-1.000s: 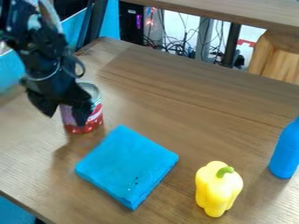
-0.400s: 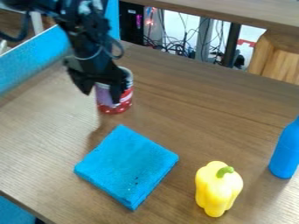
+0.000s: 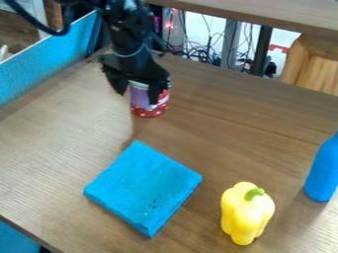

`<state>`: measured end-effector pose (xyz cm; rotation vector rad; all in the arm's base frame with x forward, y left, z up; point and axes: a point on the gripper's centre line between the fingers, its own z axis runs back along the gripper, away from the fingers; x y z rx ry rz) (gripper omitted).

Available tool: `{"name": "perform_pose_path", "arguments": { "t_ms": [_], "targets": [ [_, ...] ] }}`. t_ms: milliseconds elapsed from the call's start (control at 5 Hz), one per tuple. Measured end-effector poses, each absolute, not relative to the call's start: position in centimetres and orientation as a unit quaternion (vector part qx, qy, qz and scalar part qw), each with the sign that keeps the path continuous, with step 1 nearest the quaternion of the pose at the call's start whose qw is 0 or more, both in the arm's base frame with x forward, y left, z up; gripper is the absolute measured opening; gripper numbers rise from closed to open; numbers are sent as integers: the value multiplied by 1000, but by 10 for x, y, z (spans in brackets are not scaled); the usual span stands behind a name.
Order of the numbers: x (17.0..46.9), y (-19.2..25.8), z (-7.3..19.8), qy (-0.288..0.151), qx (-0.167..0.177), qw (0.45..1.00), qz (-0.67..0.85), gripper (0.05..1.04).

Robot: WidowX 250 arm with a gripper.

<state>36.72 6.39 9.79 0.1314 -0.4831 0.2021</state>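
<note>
Pretty neat can (image 3: pixel 147 109), red with white specks down low, a pale purple patch and silvery rim, pinched in the black hand (image 3: pixel 138 98).

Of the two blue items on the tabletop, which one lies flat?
The folded cloth lies flat; the bottle at the view's right edge stands upright.

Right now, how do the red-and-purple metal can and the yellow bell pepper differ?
The can is straight-sided; the pepper is lobed. The can is patterned; the pepper is plain with a green stem. The black pincer grips the can; the pepper sits apart. Both have rounded sides.
</note>
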Motion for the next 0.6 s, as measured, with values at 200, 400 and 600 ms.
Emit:
{"name": "perform_pose_path", "arguments": {
  "t_ms": [200, 400, 600],
  "targets": [
    [378, 60, 101, -242, 68, 963, 99, 1000],
    [373, 60, 100, -228, 70, 965, 106, 1000],
    [351, 58, 119, -208, 62, 969, 117, 1000]
  ]
}}
